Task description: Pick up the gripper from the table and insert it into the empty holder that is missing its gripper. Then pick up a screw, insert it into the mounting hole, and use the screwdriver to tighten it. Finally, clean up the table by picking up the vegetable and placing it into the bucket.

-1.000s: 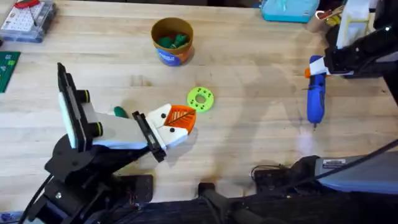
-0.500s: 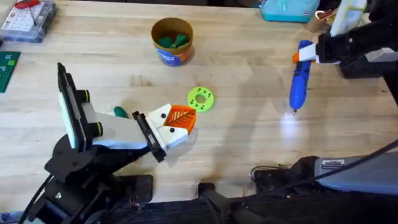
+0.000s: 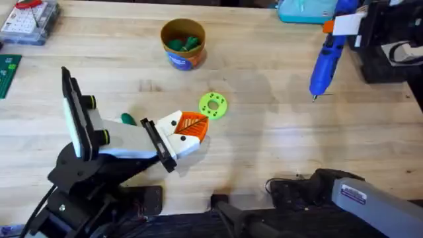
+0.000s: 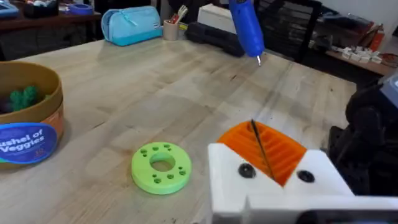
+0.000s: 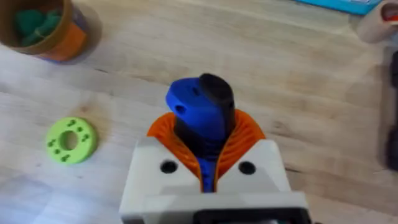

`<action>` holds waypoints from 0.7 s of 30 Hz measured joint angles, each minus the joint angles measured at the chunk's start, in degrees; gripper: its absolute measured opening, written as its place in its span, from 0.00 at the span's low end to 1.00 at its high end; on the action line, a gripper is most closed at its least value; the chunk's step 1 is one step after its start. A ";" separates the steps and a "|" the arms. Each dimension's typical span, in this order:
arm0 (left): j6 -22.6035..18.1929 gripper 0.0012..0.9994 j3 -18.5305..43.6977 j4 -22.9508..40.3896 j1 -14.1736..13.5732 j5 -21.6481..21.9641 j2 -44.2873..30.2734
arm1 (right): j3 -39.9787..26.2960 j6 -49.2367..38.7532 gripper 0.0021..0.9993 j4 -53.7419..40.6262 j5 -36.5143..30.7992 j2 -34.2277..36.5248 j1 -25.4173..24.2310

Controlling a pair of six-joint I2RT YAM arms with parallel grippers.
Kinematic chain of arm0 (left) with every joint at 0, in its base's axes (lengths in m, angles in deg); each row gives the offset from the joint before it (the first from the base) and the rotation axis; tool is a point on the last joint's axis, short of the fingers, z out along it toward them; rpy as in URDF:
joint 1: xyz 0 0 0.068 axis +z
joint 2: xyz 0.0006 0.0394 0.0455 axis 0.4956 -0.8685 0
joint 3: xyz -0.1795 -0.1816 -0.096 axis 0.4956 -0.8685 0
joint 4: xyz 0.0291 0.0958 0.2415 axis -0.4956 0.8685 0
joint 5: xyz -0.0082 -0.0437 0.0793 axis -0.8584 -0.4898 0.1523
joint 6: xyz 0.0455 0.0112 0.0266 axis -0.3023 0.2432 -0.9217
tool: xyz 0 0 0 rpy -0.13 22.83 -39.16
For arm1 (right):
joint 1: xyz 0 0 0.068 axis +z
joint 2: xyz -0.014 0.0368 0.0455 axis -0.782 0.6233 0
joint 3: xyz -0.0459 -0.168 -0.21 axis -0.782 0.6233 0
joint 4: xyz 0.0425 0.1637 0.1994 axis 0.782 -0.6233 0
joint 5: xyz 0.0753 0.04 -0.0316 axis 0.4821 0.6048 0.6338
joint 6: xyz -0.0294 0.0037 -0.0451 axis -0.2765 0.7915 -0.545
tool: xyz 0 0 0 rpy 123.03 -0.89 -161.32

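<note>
Screwdriver [image 3: 325, 58] lifted higher, tilted, bit down | right gripper [image 5: 208, 163] clamped on its body | left gripper well apart, across the table [image 3: 264, 139]

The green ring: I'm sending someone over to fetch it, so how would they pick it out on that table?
Start at the tan bucket near the table's far edge, then come toward my white left gripper on its black arm. The green ring lies flat between them, beside the gripper's orange-padded tip. It alone is bright lime, a flat disc with a centre hole ringed by small holes.
</note>
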 joint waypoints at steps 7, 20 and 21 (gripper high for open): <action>0.00 0.02 0.02 0.29 -0.01 0.00 0.00 | 0.02 5.17 0.06 -1.26 1.74 0.03 0.85; 0.00 0.02 0.02 0.29 -0.01 0.00 0.00 | 10.29 8.68 0.06 10.63 10.98 -15.45 3.42; 0.00 0.02 0.02 0.31 -0.01 0.00 0.00 | 11.96 9.54 0.06 12.83 11.69 -16.59 4.44</action>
